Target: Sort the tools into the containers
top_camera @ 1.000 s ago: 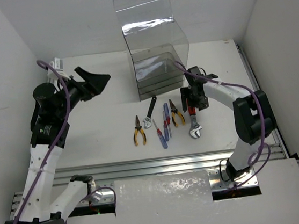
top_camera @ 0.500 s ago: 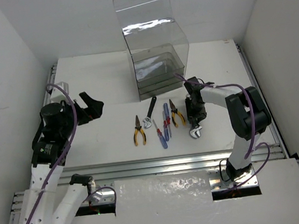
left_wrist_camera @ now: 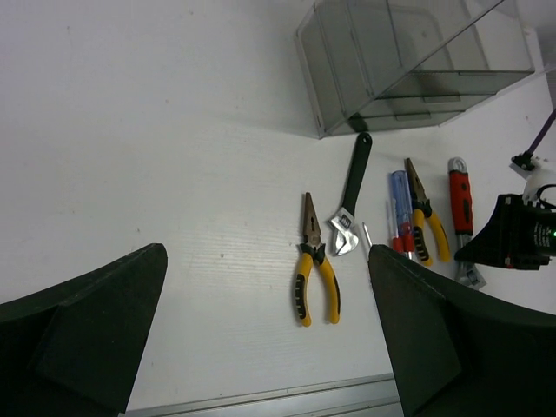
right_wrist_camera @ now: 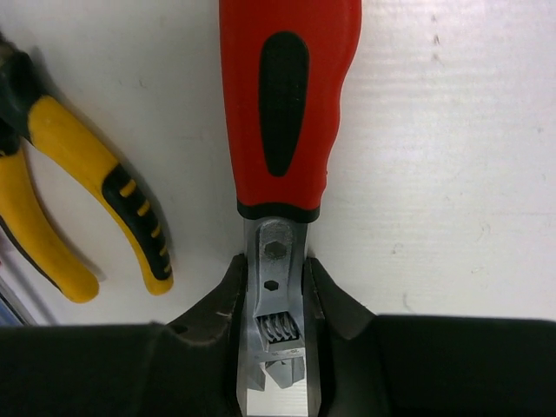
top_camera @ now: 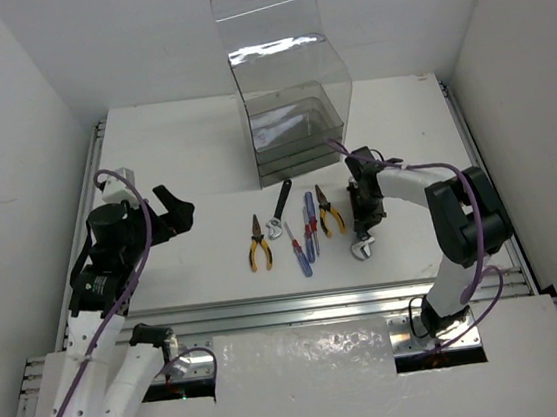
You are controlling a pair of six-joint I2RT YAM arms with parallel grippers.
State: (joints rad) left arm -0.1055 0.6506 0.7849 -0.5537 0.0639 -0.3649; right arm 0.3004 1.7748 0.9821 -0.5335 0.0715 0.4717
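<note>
The tools lie in a row in front of the containers (top_camera: 295, 136): yellow pliers (top_camera: 257, 243), a black-handled wrench (top_camera: 279, 208), three blue-and-red screwdrivers, second yellow pliers (top_camera: 329, 213) and a red-handled wrench (top_camera: 364, 249). My right gripper (right_wrist_camera: 274, 265) is down on the table, shut on the silver shank of the red-handled wrench (right_wrist_camera: 287, 104), just below its red grip. My left gripper (left_wrist_camera: 265, 256) stands open and holds nothing, well left of the row.
The containers (left_wrist_camera: 408, 69) are clear smoky stacked trays under a tall transparent top. Yellow pliers (right_wrist_camera: 95, 200) lie close to the left of the gripped wrench. A metal rail (top_camera: 310, 306) runs along the table's near edge. White walls close in both sides.
My right gripper has dropped onto the red-handled wrench and closed on its shank. My left arm has pulled back and lowered toward the left, still open.
</note>
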